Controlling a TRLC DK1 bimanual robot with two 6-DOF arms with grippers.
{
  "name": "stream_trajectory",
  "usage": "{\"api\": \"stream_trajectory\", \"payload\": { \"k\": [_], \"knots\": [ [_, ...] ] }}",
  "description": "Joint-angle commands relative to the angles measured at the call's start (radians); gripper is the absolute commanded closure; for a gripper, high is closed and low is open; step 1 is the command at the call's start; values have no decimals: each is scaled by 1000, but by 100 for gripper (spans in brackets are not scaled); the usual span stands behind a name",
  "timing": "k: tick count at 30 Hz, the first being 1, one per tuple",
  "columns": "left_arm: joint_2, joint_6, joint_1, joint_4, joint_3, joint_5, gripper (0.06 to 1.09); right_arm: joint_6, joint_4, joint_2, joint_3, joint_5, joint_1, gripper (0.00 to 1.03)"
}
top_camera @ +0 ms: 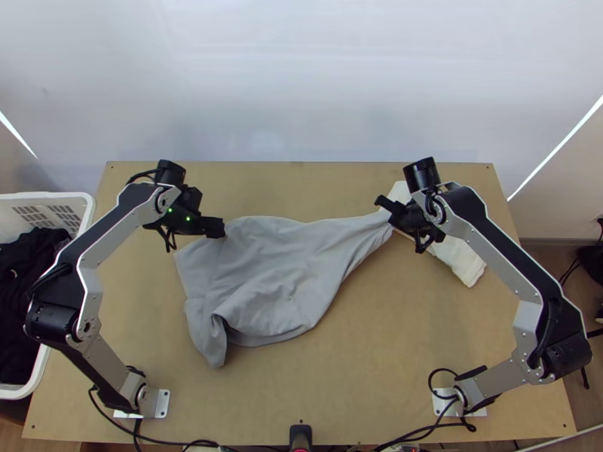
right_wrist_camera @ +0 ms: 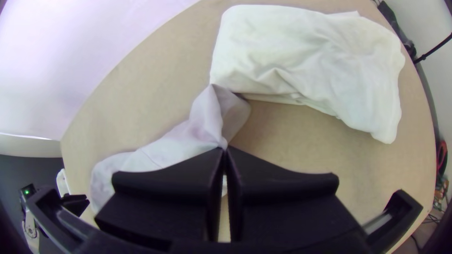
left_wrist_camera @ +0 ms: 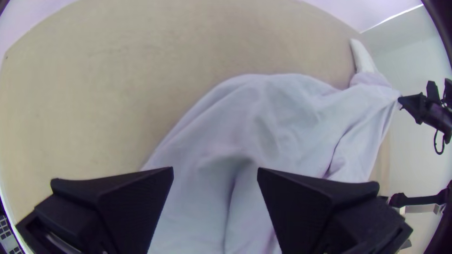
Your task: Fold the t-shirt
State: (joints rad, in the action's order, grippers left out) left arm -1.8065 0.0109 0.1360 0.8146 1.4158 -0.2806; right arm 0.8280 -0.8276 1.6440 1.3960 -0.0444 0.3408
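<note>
In the top view the grey t-shirt (top_camera: 279,271) lies loosely spread with folds, its lower left part bunched and its right end drawn out to a narrow tip. My left gripper (top_camera: 218,227) is over its upper left edge; in the left wrist view that gripper (left_wrist_camera: 215,174) stands open, with the grey cloth (left_wrist_camera: 282,122) below and between its fingers. At the tip on the right is my right gripper (top_camera: 384,207). The right wrist view has this gripper (right_wrist_camera: 224,151) shut on a pinched bit of the grey cloth (right_wrist_camera: 174,141).
A folded white cloth (top_camera: 460,258) lies at the table's right, partly beneath the right arm, close to the t-shirt's tip. A white basket (top_camera: 87,207) with dark cloth stands off the left edge. Bare wood (top_camera: 407,339) stretches between the t-shirt and the right arm's base.
</note>
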Motion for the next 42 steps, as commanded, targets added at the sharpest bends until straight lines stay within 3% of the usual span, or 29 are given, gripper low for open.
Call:
{"api": "stream_trajectory", "payload": {
  "k": [1, 3, 6, 7, 9, 10, 15, 21, 27, 32, 39, 42],
  "knots": [
    [-14, 23, 30, 9, -11, -14, 20, -4, 1, -1, -2, 0, 0, 100],
    [-27, 17, 33, -29, -25, -15, 20, -6, 1, -1, 0, 0, 0, 100],
    [-39, 14, 50, -74, -61, -15, 34, -6, 1, -1, 1, 0, 0, 100],
    [-39, 12, 54, -103, -87, -15, 51, -6, 1, -1, 3, 0, 0, 100],
    [-17, -42, 54, -255, -149, -14, 101, -6, 1, -1, 6, 0, 0, 100],
    [-8, -45, 48, -288, -167, -15, 105, -7, 1, -1, 8, 0, 0, 100],
    [-13, -92, -36, -305, -69, -5, 105, -10, -1, -6, 12, 0, -8, 100],
    [-94, -262, -219, -295, 367, 69, 105, -13, 1, -6, 3, 0, -22, 100],
    [-183, -338, -250, -100, 822, 84, 105, -13, 2, -7, 3, 0, -20, 100],
    [-20, -243, -168, 112, 689, 11, 105, -15, 10, -10, 5, 0, -23, 100],
    [371, -88, -65, 147, 101, -112, 105, -17, 13, -12, 3, 0, -34, 100],
    [440, 37, -26, 281, -126, -155, 105, -15, 18, -12, 5, 0, -34, 100]
  ]
}}
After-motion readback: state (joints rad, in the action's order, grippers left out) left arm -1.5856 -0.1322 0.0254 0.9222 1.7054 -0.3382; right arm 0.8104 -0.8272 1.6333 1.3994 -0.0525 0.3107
